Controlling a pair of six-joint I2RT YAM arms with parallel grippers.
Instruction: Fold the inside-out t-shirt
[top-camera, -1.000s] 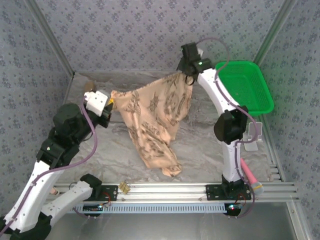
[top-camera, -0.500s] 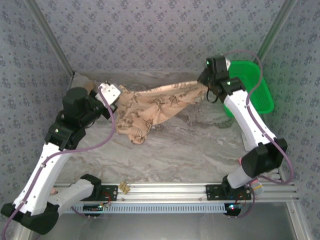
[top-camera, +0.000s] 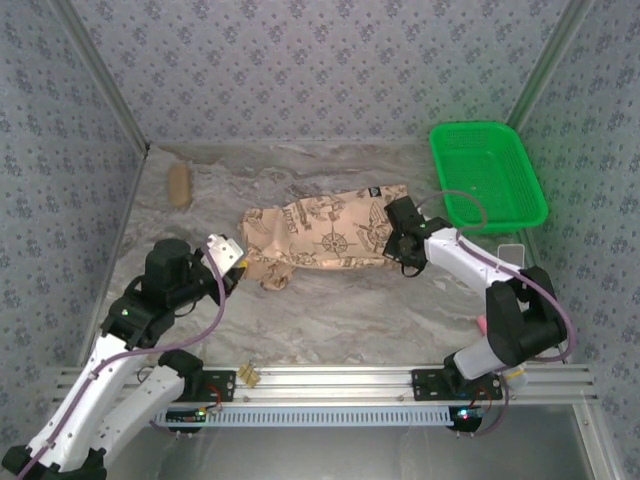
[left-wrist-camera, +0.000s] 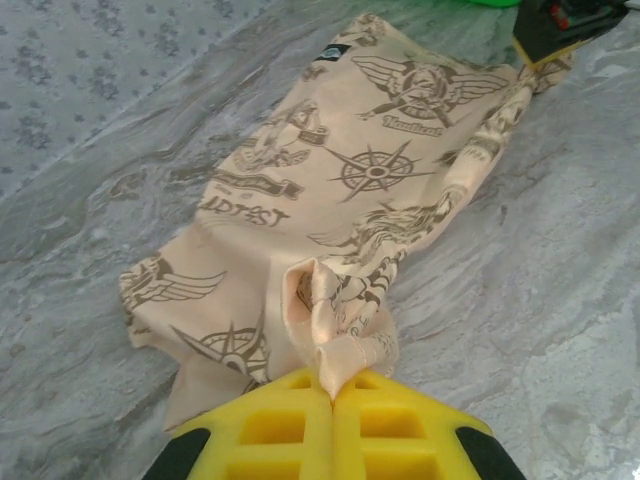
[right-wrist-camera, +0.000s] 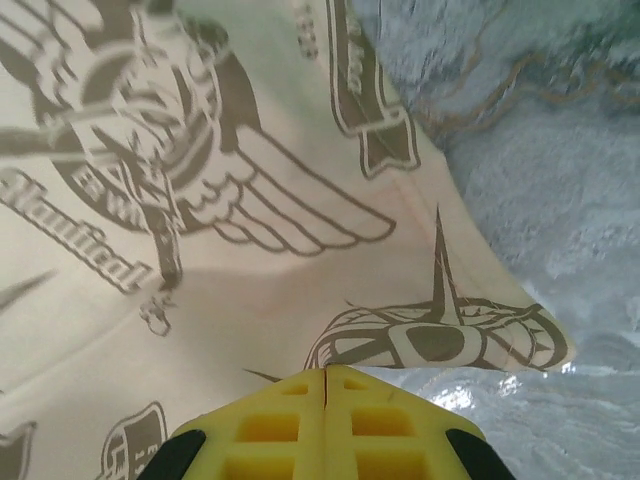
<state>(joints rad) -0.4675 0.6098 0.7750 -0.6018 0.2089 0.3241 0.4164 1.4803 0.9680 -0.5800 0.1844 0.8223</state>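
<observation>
Inside-out t-shirt (top-camera: 322, 238) lies on the table (top-camera: 400, 320) approx mid-way back, laid out as a long flattish band running left-right, printed side up; small dark label (top-camera: 374, 192) at its far edge; green basket (top-camera: 490, 175) sits beyond its right end, not touching.

Left jaws are fully closed on a bunched nub of cloth at the near-left corner, clear in the left wrist view. Right jaws are closed too; pads meet w/ the shirt's right-hand edge running straight into the seam btw them, so prob. pinching the hem, though the bite itself is hidden under the tips.

One grip per end, the right one low to the table: looks like a way to set the cloth down stretched out, not heaped; so I'd judge this the spreading step, prep for folding. Left end is crumpled and partly tucked under; likely needs smoothing first. Can't tell if the band is already doubled over.
</observation>
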